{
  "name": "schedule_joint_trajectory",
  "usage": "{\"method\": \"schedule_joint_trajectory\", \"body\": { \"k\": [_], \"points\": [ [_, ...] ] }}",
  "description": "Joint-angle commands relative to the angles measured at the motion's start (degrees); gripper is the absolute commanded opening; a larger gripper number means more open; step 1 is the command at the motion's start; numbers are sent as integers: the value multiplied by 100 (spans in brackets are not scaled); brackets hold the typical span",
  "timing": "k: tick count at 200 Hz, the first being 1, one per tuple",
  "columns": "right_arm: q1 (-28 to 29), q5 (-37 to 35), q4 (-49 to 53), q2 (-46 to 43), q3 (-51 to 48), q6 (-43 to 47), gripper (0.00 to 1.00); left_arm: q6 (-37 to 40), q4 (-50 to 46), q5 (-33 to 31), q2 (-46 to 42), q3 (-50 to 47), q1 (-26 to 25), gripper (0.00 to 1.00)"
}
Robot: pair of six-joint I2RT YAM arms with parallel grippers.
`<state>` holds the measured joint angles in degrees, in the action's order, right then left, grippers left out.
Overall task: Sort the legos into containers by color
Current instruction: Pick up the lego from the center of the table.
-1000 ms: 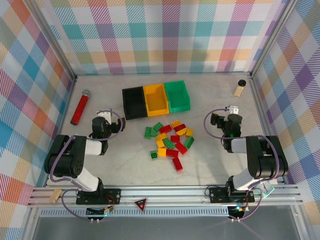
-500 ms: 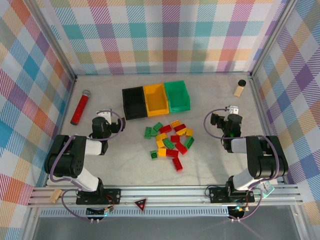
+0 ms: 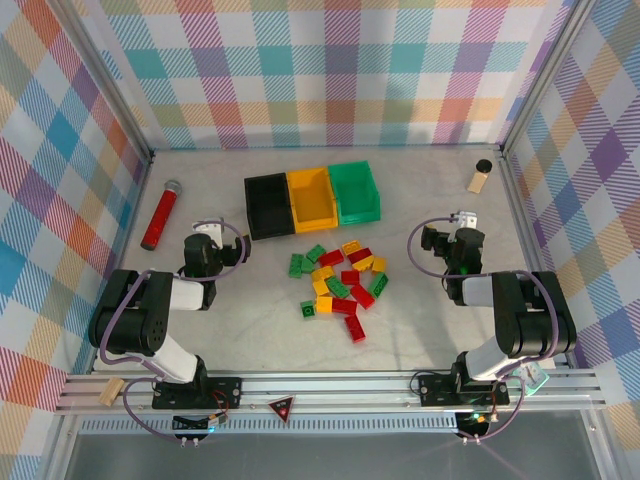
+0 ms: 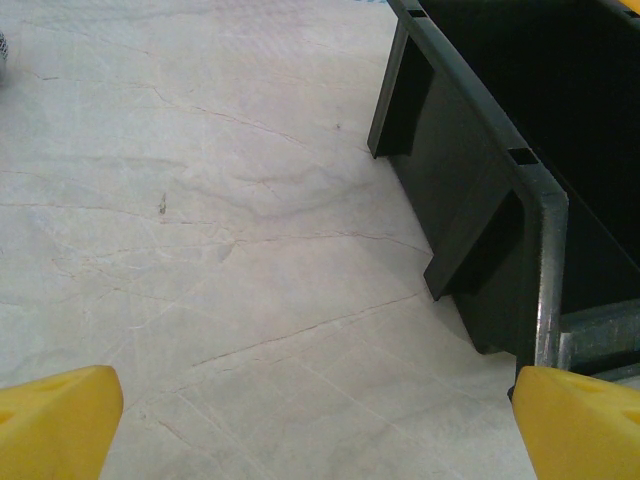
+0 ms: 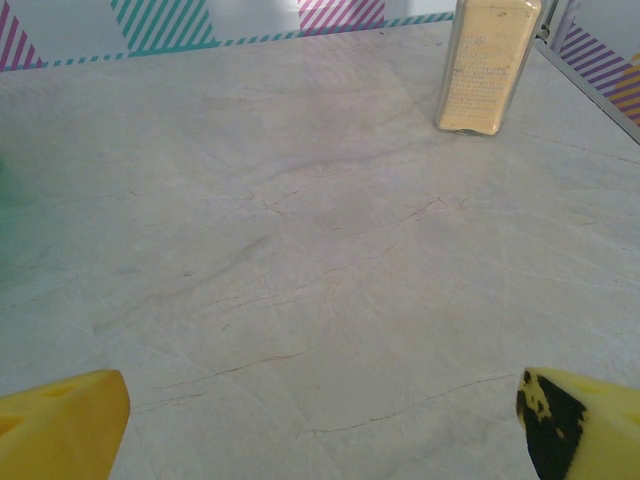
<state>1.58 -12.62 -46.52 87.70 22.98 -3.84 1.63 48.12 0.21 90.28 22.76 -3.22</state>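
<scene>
I see the legos (image 3: pixel 338 287) heaped on the table (image 3: pixel 250 320) just short of the containers (image 3: pixel 312 198), lying between the left claw (image 3: pixel 206 240), off to their left, and the right claw (image 3: pixel 462 233), off to their right, both spread wide and empty, neither plainly nearer.

Mixed-colour legos (image 3: pixel 338 286) clustered before three bins (image 3: pixel 312 202) — black, yellow, green.

Bright, even overhead light, soft short shadows, sharp focus, faint glare on the pale table (image 3: pixel 250 330).

Legos (image 3: pixel 340 278) before containers (image 3: pixel 313 200) — between arms.
</scene>
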Motion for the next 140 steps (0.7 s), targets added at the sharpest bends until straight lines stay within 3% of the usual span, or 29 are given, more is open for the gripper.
{"method": "schedule_joint_trajectory", "body": {
  "k": [1,116,140],
  "points": [
    [50,-30,-182,-62,-48,-47,99,108,66,93,16,101,70,100],
    [46,76,-304,-156,-160,-2,99,101,-7,62,-109,97,66,100],
    [49,179,-548,-226,-321,41,99,95,-982,129,-539,394,67,100]
  ]
}}
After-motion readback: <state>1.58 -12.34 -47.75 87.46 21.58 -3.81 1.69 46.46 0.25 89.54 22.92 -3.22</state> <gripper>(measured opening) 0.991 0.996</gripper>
